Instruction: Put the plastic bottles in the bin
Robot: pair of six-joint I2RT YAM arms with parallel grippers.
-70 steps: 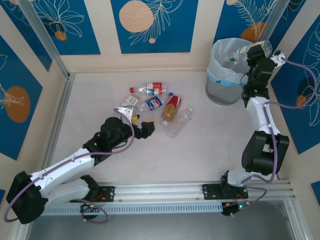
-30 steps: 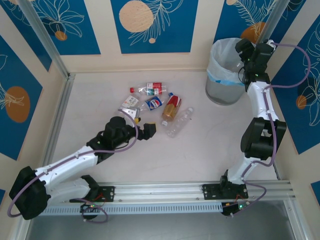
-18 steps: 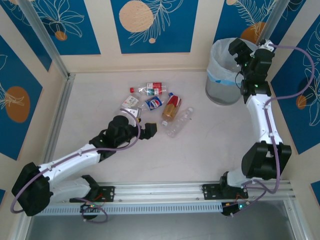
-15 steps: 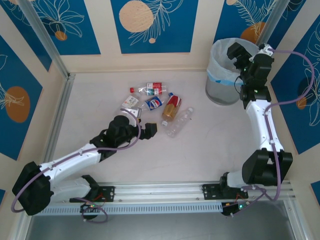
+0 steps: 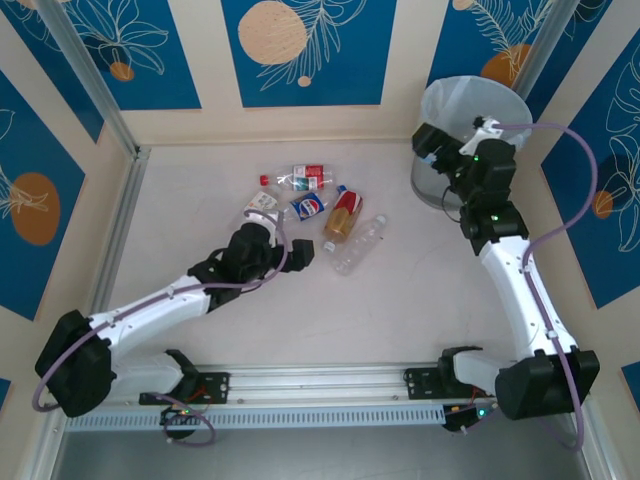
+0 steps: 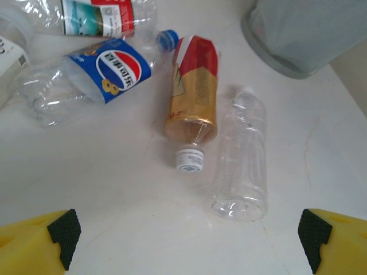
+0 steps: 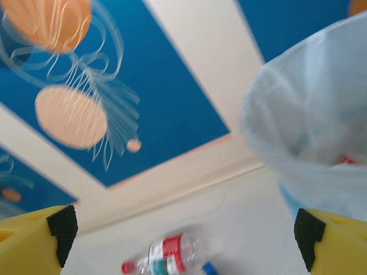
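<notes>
Standing in the upper right of the overhead view, the bin [image 5: 500, 100] is lined with a pale bag, and something red can be made out inside. The right gripper [image 5: 433, 148], beside the bin's rim, and the left gripper [image 5: 298, 255], just below the bottles [image 5: 320, 205] at the centre, are both spread wide with nothing held. Since the amber bottle [image 6: 195, 97] and the clear bottle [image 6: 241, 149] are round and closely packed, one could be rolled away or a neighbour pinched by an off-centre descent.
</notes>
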